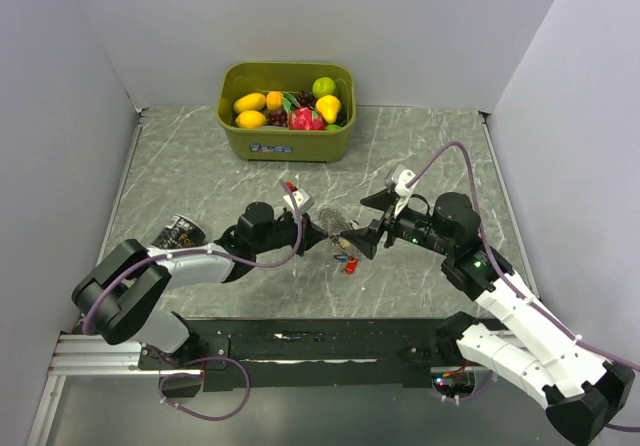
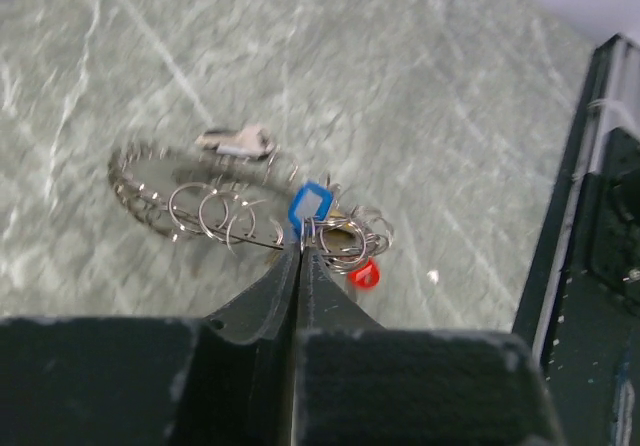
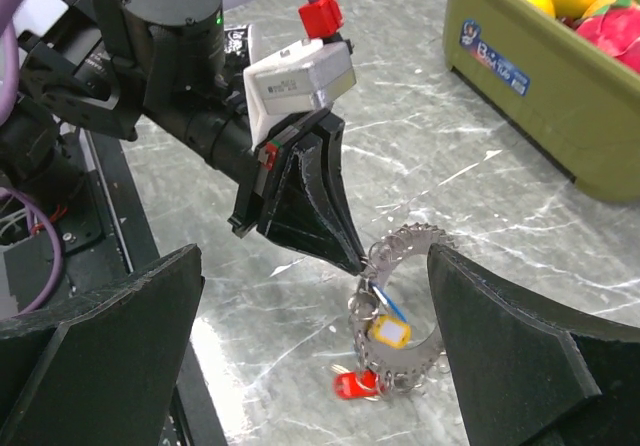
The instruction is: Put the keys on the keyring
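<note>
The keyring [image 3: 412, 238] is a silvery chain-like loop that hangs from the tips of my left gripper [image 3: 360, 264], which is shut on it. In the left wrist view the left gripper [image 2: 301, 251] pinches the wire where the small rings bunch on the keyring [image 2: 140, 198]. Keys hang on it: a blue one [image 2: 308, 206], a yellow one [image 3: 388, 333] and a red one [image 3: 352, 384] low by the table. From above, the keyring [image 1: 333, 222] lies between the left gripper [image 1: 326, 238] and my right gripper [image 1: 353, 222]. The right gripper [image 3: 313, 266] is open, its fingers [image 3: 530, 356] on either side of the loop, not touching.
A green bin [image 1: 285, 146] of toy fruit stands at the back of the marble table; its wall [image 3: 520, 81] also shows in the right wrist view. A black rail [image 1: 330, 341] runs along the near edge. Grey walls close both sides.
</note>
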Robot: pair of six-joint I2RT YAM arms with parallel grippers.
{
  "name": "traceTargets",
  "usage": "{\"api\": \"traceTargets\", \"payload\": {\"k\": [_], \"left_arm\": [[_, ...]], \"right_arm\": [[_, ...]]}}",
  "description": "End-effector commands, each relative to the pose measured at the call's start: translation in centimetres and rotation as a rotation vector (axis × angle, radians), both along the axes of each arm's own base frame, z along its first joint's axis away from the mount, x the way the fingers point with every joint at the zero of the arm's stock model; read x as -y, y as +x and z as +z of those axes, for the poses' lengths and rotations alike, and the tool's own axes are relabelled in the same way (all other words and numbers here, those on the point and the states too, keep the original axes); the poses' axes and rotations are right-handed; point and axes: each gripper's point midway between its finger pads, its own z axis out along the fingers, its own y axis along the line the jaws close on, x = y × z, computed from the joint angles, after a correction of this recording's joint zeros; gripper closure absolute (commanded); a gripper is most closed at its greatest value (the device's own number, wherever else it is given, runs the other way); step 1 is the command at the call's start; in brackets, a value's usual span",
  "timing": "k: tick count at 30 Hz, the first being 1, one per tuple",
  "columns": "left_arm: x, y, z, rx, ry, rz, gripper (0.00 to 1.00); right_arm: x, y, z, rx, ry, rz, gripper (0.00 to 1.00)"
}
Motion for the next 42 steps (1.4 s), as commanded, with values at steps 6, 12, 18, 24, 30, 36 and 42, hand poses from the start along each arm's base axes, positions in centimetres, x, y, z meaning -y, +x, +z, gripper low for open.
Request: {"api": "traceTargets", "payload": {"k": [6, 12, 18, 24, 30, 36, 42], "left_arm": [[-2.7, 0.6, -0.5, 0.008, 0.049, 0.14, 0.97], [-3.3, 0.8, -0.2, 0.01, 0.059, 0.175, 0.75], [-4.9, 1.3, 2.3, 0.065, -0.002, 0.269, 0.36], [-6.3, 1.7, 6.4, 0.105, -0.103, 0.36, 0.02], [-7.4, 2.3, 9.4, 0.113, -0.168, 0.405, 0.04], [-7.0, 2.7, 9.4, 0.039, -0.18, 0.34, 0.04], [-8.2, 5.1, 6.8, -0.164, -0.21, 0.367, 0.03]], "right_arm": [[-1.1, 0.4, 1.0, 0.013, 0.038, 0.039, 0.0], [-1.6, 0.4, 0.8, 0.004, 0.033, 0.062, 0.0], [-1.5, 0.4, 1.1, 0.005, 0.034, 0.059, 0.0], [-1.7, 0.3, 1.0, -0.018, 0.048, 0.063, 0.0], [-2.2, 0.5, 1.4, -0.02, 0.066, 0.077, 0.0], [-2.4, 0.9, 1.5, -0.035, 0.057, 0.07, 0.0], [-2.2, 1.4, 1.2, -0.047, 0.051, 0.04, 0.0]]}}
